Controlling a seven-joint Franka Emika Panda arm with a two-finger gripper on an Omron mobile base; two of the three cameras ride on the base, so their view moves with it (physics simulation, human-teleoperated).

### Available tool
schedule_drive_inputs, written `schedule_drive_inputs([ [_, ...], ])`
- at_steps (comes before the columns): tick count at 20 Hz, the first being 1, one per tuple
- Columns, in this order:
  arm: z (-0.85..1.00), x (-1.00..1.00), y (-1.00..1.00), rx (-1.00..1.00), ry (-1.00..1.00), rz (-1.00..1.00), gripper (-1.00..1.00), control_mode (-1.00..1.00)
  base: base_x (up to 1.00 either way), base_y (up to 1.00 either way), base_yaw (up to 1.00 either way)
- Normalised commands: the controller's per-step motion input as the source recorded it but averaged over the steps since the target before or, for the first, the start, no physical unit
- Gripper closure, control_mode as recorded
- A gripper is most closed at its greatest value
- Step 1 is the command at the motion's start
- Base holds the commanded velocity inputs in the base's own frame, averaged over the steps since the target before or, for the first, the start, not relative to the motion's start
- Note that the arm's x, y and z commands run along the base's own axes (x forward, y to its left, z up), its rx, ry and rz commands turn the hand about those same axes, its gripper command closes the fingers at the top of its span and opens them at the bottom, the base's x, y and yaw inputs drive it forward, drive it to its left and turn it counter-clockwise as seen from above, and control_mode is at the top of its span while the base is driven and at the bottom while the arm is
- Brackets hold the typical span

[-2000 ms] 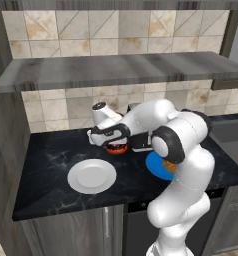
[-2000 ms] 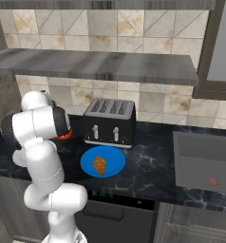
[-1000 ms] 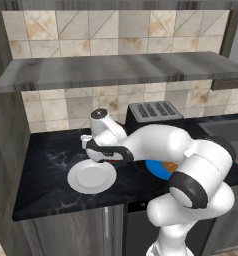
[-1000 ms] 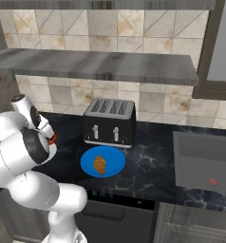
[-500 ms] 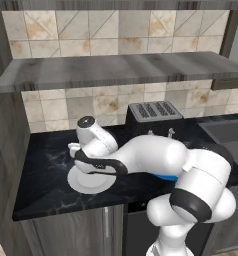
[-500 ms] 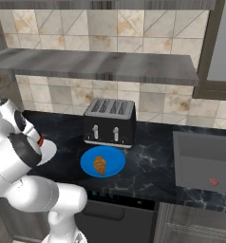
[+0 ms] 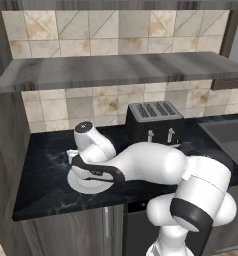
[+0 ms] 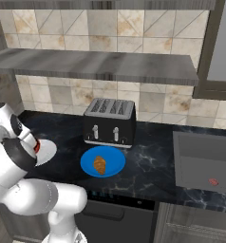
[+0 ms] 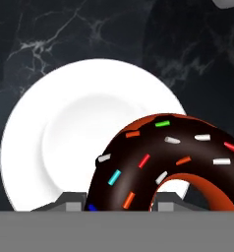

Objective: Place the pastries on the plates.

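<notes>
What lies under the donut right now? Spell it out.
In the hand view the white plate spreads beneath the donut, which the shut jaws hold. The donut covers the plate's lower right part. Whether the donut touches the plate cannot be told.

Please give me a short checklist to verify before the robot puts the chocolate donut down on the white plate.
1. Dark chocolate ring donut with coloured sprinkles is held in the hand: ok, the hand view shows it between the fingertips.
2. Hand is above the glossy white round plate: ok, the plate lies directly beyond the donut.
3. White plate is free of other items: ok, its visible surface is bare.
4. Height of the donut over the plate: cannot tell; the arm hides the gap in the left base view.
5. Golden-brown croissant already on the bright blue round plate: ok.
6. Black toaster away from the drop spot: ok.
</notes>
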Motion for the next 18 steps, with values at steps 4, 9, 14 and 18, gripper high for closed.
schedule_drive_inputs([
  [4,-0.2,-0.2,0.0,0.0,0.02,0.0,1.0,-1.0,0.0,0.0,0.0],
  [9,-0.02,-0.05,0.0,0.0,0.0,0.0,1.0,-1.0,0.0,0.0,0.0],
  [14,-0.05,0.0,0.0,0.0,0.0,0.0,1.0,-1.0,0.0,0.0,0.0],
  [18,-0.08,0.0,0.0,0.0,0.0,0.0,-1.0,-1.0,0.0,0.0,0.0],
])
